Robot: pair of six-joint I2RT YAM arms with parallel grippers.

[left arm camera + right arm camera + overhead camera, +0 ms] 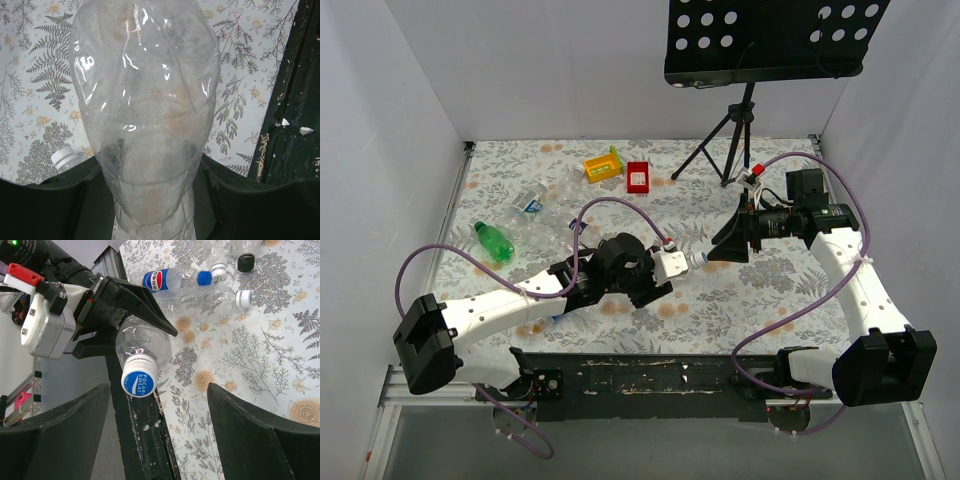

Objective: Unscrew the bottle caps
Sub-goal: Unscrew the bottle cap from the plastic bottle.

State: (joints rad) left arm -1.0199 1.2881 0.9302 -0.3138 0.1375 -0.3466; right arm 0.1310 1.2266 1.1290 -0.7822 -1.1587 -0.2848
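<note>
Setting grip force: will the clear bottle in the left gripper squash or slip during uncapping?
The clear bottle looks empty and creased: probably light, easily squashed. Its smooth wall may slip in the left gripper under cap torque.

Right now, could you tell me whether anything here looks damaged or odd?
The clear bottle held by the left gripper is dented and creased; pale chips litter the black base plate.

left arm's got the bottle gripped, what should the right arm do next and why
Probably ease the right gripper forward until its fingers straddle the blue and white cap, then close on it. The left gripper is shut on the clear bottle, the cap points toward the right gripper, and that gripper's jaws stand open, not yet touching the cap.
</note>
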